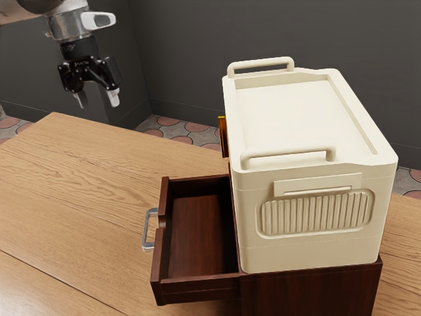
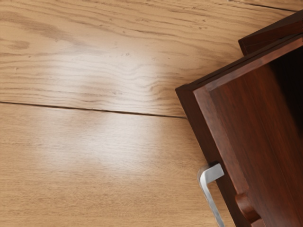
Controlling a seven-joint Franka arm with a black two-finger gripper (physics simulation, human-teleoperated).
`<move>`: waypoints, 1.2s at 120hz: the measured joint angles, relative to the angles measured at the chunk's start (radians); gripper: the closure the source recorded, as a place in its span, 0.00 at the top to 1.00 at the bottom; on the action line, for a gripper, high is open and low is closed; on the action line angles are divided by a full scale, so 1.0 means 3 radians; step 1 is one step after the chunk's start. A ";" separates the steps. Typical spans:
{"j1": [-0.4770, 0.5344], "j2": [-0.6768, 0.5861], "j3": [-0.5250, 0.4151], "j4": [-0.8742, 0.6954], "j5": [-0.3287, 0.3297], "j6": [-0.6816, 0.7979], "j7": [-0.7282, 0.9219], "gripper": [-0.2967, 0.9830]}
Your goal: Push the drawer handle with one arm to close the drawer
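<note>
Across the table, with the far edge passing behind it in the exterior view, a dark wooden cabinet is set. It is topped by a cream box, whose weight can be expected to keep the cabinet from creeping when it is pushed. From the cabinet's side the drawer is drawn out, low above the tabletop, toward the exterior view's left. It looks rigid and fairly light, with nothing seen inside; only mild drag should be met, though the runners are hidden and their stiffness can only be guessed. If it is pushed off-centre, it may be skewed and jammed. The claw is held high near the table's far corner at the exterior view's left, well apart from the drawer; it is released, its fingers spread with nothing between them. On the drawer's front the metal handle is mounted, smooth, hard and probably slippery. No firm hold is needed: the middle of its outer bar should be met from outside, and pressure kept low, level and square to the front, so that the fingertips are not slid off.
</note>
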 joint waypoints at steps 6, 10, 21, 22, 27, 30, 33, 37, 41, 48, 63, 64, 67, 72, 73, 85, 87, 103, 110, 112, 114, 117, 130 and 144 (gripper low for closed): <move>0.0016 -0.0019 -0.0052 -0.0079 0.0020 0.0114 0.0002 0.77; 0.0026 -0.0050 -0.0089 -0.0109 0.0041 0.0175 0.0003 0.77; -0.0016 -0.0575 -0.0158 -0.0753 0.0127 0.0315 -0.0035 0.77; -0.0024 -0.0655 -0.0161 -0.0848 0.0137 0.0328 -0.0039 0.77; -0.0039 -0.1112 -0.0178 -0.1362 0.0241 0.0394 -0.0046 0.77; -0.0043 -0.1336 -0.0187 -0.1631 0.0318 0.0446 -0.0038 0.77; -0.0063 -0.1501 -0.0160 -0.1879 0.0396 0.0522 -0.0014 0.76; -0.0181 -0.1661 -0.0046 -0.2152 0.0518 0.0659 0.0037 0.76; -0.0302 -0.1806 0.0059 -0.2397 0.0647 0.0820 0.0105 0.76; -0.0404 -0.1919 0.0149 -0.2759 0.0819 0.1104 0.0247 0.74; -0.0538 -0.1922 0.0163 -0.3312 0.1020 0.1621 0.0670 0.67; -0.0540 -0.1939 0.0150 -0.3348 0.1036 0.1650 0.0699 0.66; -0.0546 -0.2035 0.0099 -0.3471 0.1080 0.1730 0.0782 0.65; -0.0555 -0.2177 0.0053 -0.3660 0.1135 0.1859 0.0914 0.62; -0.0571 -0.2191 0.0050 -0.3689 0.1143 0.1886 0.0939 0.62; -0.0833 -0.2114 0.0230 -0.3824 0.1208 0.2192 0.1181 0.53; -0.0890 -0.2075 0.0292 -0.3821 0.1215 0.2237 0.1214 0.52; -0.1158 -0.1533 0.0613 -0.3574 0.1244 0.2559 0.1423 0.42; -0.1180 -0.1374 0.0629 -0.3500 0.1228 0.2666 0.1500 0.40; -0.1183 -0.1347 0.0630 -0.3490 0.1224 0.2689 0.1521 0.40; -0.1185 -0.1315 0.0630 -0.3483 0.1221 0.2710 0.1541 0.39; -0.1187 -0.1272 0.0629 -0.3476 0.1217 0.2739 0.1571 0.39; -0.1190 -0.1179 0.0505 -0.3465 0.1191 0.2778 0.1676 0.38; -0.1191 -0.1201 0.0358 -0.3470 0.1063 0.2707 0.1756 0.38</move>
